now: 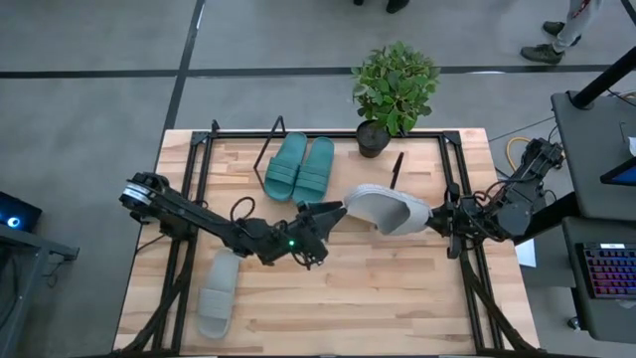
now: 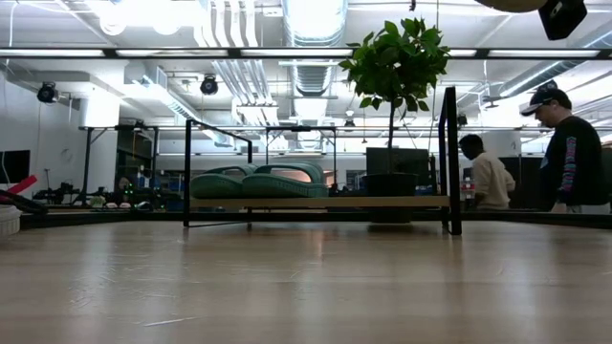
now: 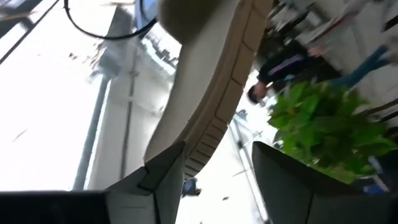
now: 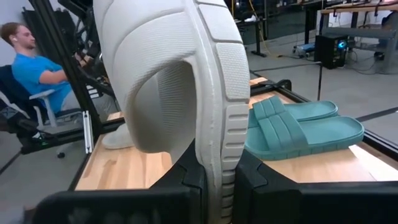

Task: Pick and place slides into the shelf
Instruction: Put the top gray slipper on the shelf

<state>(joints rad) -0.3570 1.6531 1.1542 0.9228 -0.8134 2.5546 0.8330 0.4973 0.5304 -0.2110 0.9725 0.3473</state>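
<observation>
right gripper (image 4: pixel 216 186): fingers pinched nearly closed on the edge of the grey slide (image 4: pixel 180 81). The sole sits wedged between the two dark fingers, and the slide stands on its side above the table.

left gripper (image 1: pixel 320 219): fingers partly spread around the other end of that same slide (image 1: pixel 390 209). In its wrist view the ridged sole edge (image 3: pixel 211 118) runs down into the gap, touching or nearly touching one finger (image 3: pixel 163 180) and clear of the other, so I'd call it straddling rather than gripping.

held slide vs shelf: airborne just in front of the shelf (image 1: pixel 437 139), on the bare side next to the teal pair (image 1: pixel 300 167).

teal pair: both already on the shelf board, side by side, at the left-arm end.

second grey slide (image 1: pixel 219 293): flat on the tabletop, well away from the shelf, near the left arm's base.

risk 1: looks like a handover, both grippers on one shoe. If the right lets go before the left closes properly, my guess is it drops.

risk 2: thin edge pinch on soft foam, so the slide could twist or squeeze out.

risk 3: the potted plant (image 1: pixel 395 91) stands just behind the free slot, and a wide swing could clip it or nudge the teal pair.
</observation>
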